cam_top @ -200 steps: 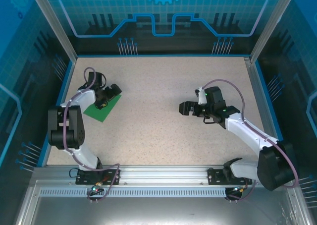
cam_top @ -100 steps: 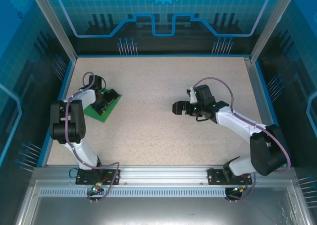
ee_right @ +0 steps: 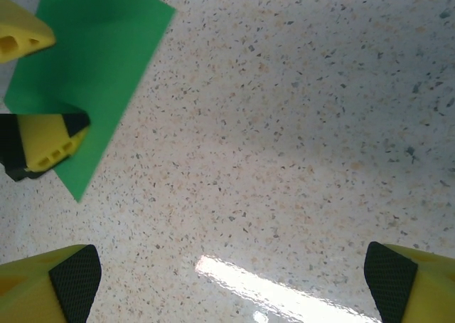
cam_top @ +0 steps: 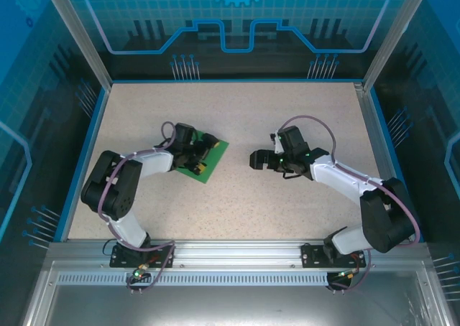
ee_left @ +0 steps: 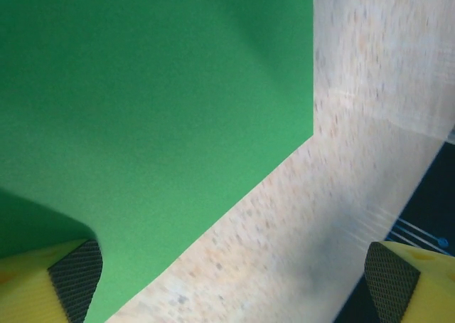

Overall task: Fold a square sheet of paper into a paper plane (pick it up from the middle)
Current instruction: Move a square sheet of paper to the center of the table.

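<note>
The square sheet of paper [cam_top: 218, 156] lies on the speckled bench [cam_top: 237, 107], just to 9 o'clock of the bench's middle and askew to its sides, with one corner pointing toward about 2 o'clock. The left claw [cam_top: 203, 152] sits over the sheet's 9 o'clock part with its jaws spread wide and nothing clamped between them. In the left wrist view one black fingertip pad [ee_left: 74, 279] hangs over the green, beside a darker curved patch, while the other pad is well off the paper, past its straight edge and sharp corner. Whether any finger presses on the sheet I cannot tell.

The left arm [cam_top: 140, 162] rises from its base at 7 o'clock and bends at a bulky elbow near the 9 o'clock side. Its forearm then reaches low toward 3 o'clock, onto the paper.

The right arm [cam_top: 345, 182] climbs from its base at 5 o'clock, folds at 4 o'clock and sends its white forearm toward 10 o'clock. The right claw [cam_top: 254, 159] faces 9 o'clock, wide open and empty, over bare bench. It is near the sheet's 3 o'clock side but apart from it. Its wrist view looks across at the green sheet and the left claw's yellow fingers [ee_right: 50, 141].

Bare bench runs from the paper to the far wall at 12 o'clock and to the metal front rail [cam_top: 237, 253] at 6 o'clock. Only a narrow strip separates the sheet from the right claw. The blue rim [cam_top: 85, 150] at 9 o'clock lies well apart from the sheet.
</note>
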`<state>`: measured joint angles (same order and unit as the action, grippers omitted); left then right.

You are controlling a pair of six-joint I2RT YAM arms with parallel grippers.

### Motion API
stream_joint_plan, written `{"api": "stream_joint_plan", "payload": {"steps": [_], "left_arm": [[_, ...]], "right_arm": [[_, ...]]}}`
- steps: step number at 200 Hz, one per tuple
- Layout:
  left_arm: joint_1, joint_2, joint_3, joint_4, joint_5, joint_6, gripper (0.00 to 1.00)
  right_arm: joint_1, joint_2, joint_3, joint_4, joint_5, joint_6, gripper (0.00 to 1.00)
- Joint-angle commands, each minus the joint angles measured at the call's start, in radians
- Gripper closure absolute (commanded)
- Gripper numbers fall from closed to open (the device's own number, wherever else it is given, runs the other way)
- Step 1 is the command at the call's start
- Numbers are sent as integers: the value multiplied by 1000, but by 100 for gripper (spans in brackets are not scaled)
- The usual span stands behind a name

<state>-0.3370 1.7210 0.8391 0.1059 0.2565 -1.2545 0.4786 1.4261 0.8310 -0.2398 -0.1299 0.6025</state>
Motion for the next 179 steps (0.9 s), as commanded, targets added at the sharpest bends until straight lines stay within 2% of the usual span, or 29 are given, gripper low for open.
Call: {"api": "stream_joint_plan", "payload": {"steps": [1, 19, 40, 65, 95, 116, 150, 179], "left_arm": [[-41, 21, 2, -38, 20, -125, 1], [-37, -36, 47, -113, -10, -47, 1], [-22, -142, 107, -286, -130, 107, 1], [70, -263, 93, -405, -222, 222, 1], [271, -374, 16, -444, -158, 332, 1], [350, -445, -23, -463, -155, 406, 1], [373, -549, -80, -442, -156, 482, 1], [373, -605, -116, -367, -77, 543, 1]], "right_arm": [[28, -18, 6, -32, 24, 21, 1], [51, -16, 18, -21, 24, 47, 1], [100, 8, 42, 15, 26, 91, 1], [175, 89, 107, 69, -17, 163, 1], [289, 245, 238, 94, -20, 225, 6], [345, 405, 414, 18, 2, 241, 10], [379, 617, 677, -153, 37, 229, 11], [384, 723, 802, -251, 65, 239, 13]]}}
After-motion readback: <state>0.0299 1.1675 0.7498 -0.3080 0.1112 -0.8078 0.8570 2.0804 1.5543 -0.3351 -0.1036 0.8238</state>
